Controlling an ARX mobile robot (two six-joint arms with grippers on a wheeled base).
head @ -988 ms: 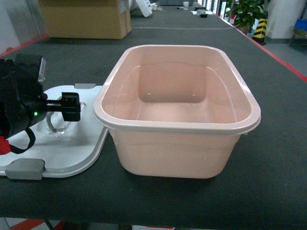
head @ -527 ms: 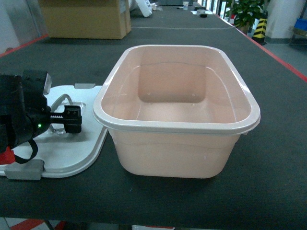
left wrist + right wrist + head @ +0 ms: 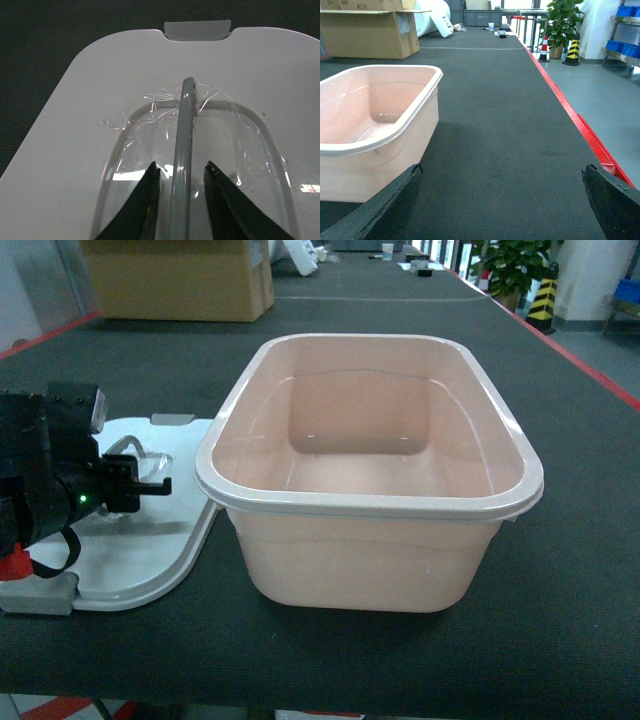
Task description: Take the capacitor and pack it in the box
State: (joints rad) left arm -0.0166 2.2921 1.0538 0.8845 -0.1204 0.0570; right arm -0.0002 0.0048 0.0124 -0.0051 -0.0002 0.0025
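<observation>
The pale pink box [image 3: 370, 505] stands open in the middle of the dark table, and nothing shows inside it; its near corner also shows in the right wrist view [image 3: 380, 100]. Its white lid [image 3: 130, 560] lies flat to the left. My left gripper [image 3: 158, 484] is low over the lid [image 3: 100, 75], straddling the raised grey handle [image 3: 184, 125]. The jaws are close on either side, with a narrow gap each way [image 3: 181, 167]. My right gripper [image 3: 502, 200] is open wide over bare table to the right of the box. The capacitor is out of view.
Crinkled clear tape [image 3: 155, 107] lies round the handle's base. Grey latches sit at the lid's ends [image 3: 197, 30] [image 3: 35, 592]. A brown carton [image 3: 180, 280] stands at the back left. A red strip [image 3: 585, 135] marks the table's right edge, with a potted plant [image 3: 515, 265] beyond.
My left gripper's jaws have narrowed around the lid handle. The arm has dropped a little, and the lid has slid slightly to the left.
</observation>
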